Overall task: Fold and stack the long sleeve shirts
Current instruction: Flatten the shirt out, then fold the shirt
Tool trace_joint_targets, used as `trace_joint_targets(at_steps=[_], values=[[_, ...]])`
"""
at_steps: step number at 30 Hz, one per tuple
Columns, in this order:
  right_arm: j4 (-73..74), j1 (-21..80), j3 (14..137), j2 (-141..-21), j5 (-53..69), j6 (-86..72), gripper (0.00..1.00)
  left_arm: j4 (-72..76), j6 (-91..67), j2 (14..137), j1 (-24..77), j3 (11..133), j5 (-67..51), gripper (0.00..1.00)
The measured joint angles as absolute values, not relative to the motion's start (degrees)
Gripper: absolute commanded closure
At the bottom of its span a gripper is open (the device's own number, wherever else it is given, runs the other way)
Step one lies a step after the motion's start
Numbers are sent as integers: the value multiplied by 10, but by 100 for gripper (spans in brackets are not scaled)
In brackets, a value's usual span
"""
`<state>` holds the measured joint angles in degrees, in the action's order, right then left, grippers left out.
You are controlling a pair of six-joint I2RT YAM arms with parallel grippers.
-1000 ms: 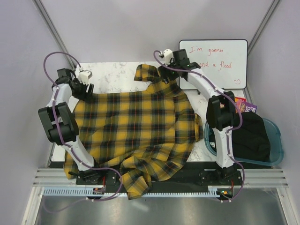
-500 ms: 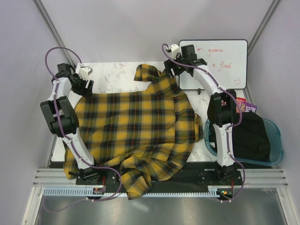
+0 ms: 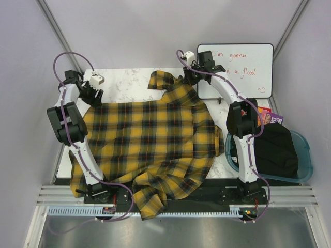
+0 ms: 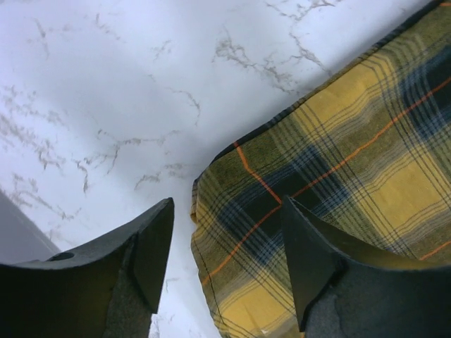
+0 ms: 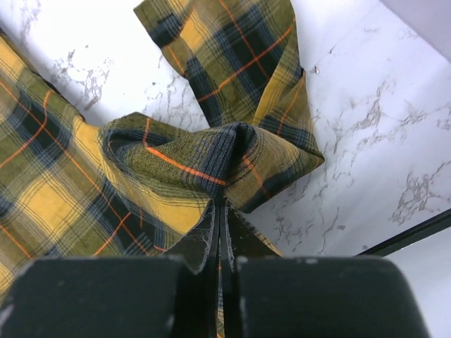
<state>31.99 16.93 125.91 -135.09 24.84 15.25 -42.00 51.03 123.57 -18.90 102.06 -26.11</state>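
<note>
Overhead: the plaid shirt (image 3: 155,139) lies spread on the bench (image 3: 124,82), its far corners under both arms. Left wrist: the left pincer (image 4: 225,208) is released and straddles a corner, apparently to grip it. Right wrist: the right pincer (image 5: 220,211) is clenched on bunched fabric, ready for lifting.

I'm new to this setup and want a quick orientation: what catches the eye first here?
A yellow-and-black plaid shirt lies spread over most of the marble table. The right pincer is shut on a bunched fold at the shirt's far right, and the left pincer is open over its far left corner. A whiteboard with red handwriting sits at the far right.
</note>
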Motion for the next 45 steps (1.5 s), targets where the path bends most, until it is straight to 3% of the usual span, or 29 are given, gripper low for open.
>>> trace_joint_targets(at_steps=[13,19,23,26,39,45], values=[[297,170,1284,-1357,239,135,100,-455,641,1295,-189,1073,-293,46],[267,174,1289,-1372,209,124,100,-461,662,1320,-189,1082,-291,70],[238,179,1300,-1391,178,112,100,-464,667,1328,-189,1098,-291,92],[216,184,1314,-1407,157,100,100,-464,664,1339,-189,1125,-291,98],[85,188,1349,-1430,90,60,100,-317,564,1327,-199,1117,-300,98],[78,189,1221,-1342,112,73,100,-278,564,1276,-212,1041,-314,98]])
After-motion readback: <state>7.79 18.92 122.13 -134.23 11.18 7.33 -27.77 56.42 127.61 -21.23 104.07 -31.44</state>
